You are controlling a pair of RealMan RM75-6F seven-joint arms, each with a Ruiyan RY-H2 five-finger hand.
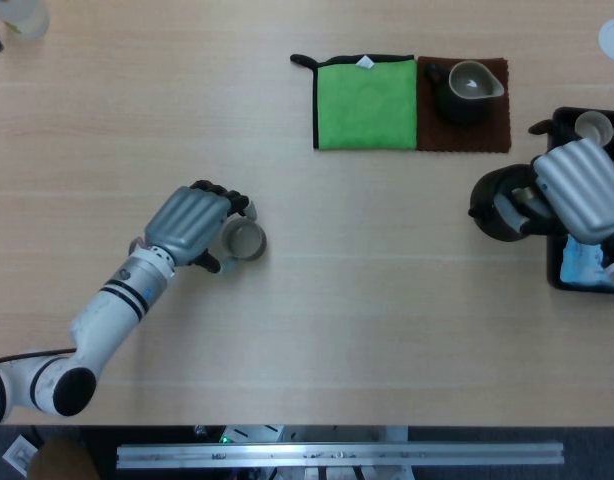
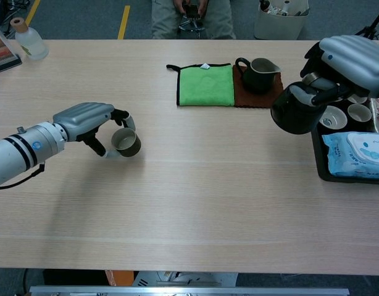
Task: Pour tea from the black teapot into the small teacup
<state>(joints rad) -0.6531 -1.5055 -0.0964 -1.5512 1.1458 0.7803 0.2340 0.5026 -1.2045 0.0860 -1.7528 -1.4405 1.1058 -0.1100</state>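
My left hand (image 1: 190,227) (image 2: 89,119) grips the small grey teacup (image 1: 243,240) (image 2: 126,142) left of the table's middle, the cup upright with its mouth showing. At the right side my right hand (image 1: 579,190) (image 2: 350,54) holds the black teapot (image 1: 499,208) (image 2: 293,110) by its handle, lifted above the table beside the black tray. The teapot's spout points left toward the table's middle. A wide stretch of bare table separates cup and teapot.
A green cloth (image 1: 366,103) (image 2: 205,85) and a brown mat with a dark pitcher (image 1: 466,90) (image 2: 258,73) lie at the back. A black tray (image 1: 564,279) (image 2: 320,161) with cups and a wipes pack (image 2: 358,153) sits at the right edge. A bottle (image 2: 27,39) stands far left.
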